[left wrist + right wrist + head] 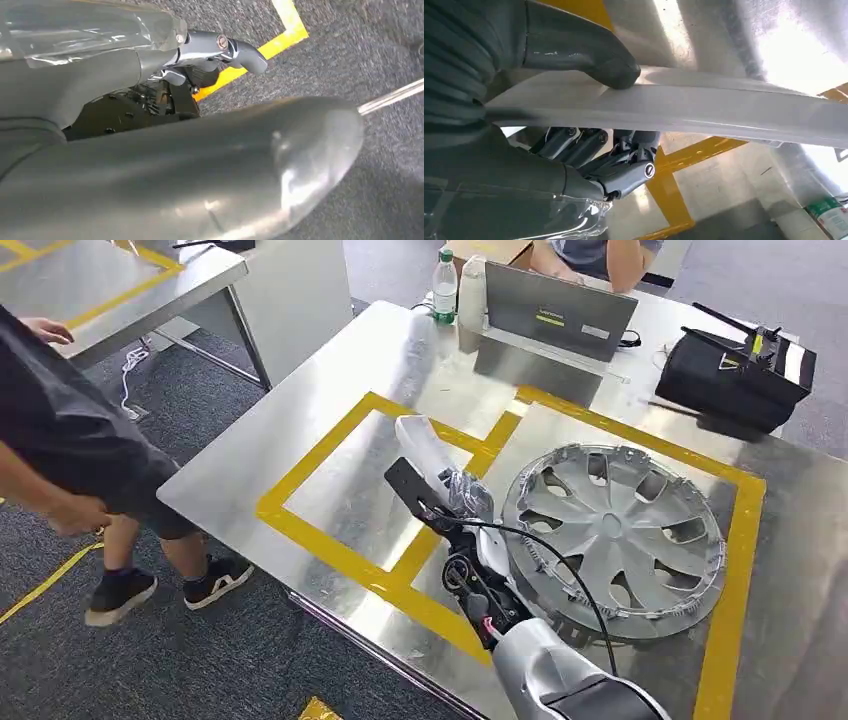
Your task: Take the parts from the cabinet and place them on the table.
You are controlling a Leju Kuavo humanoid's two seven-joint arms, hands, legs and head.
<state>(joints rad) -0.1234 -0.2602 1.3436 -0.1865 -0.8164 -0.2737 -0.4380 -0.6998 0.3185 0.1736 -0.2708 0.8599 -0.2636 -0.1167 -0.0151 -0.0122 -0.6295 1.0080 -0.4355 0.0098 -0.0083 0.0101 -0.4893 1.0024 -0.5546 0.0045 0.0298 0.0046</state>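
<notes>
A person [70, 450] in dark clothes and black shoes stands on the grey carpet at the left, beside the steel table [330, 370] marked with yellow tape [330, 545] into boxes. Over the tape line between two boxes, the right hand [450, 490] grips a white part [422, 445]: a long, smooth, slightly curved strip, glossy and pale, tilted upward away from the robot. In the right wrist view the thick grey thumb [589, 57] presses on one face of the strip and the darker fingers [619, 165] curl under the other. Just right of the hand lies a silver hubcap [615, 530], round with curved spokes and oval openings, flat on the table inside the right tape box. The left hand [200, 60] hangs over the carpet, fingers curled in, holding nothing. At the table's far edge stand a bottle [445, 285], a grey panel [560, 310] and a black case [740, 375]
</notes>
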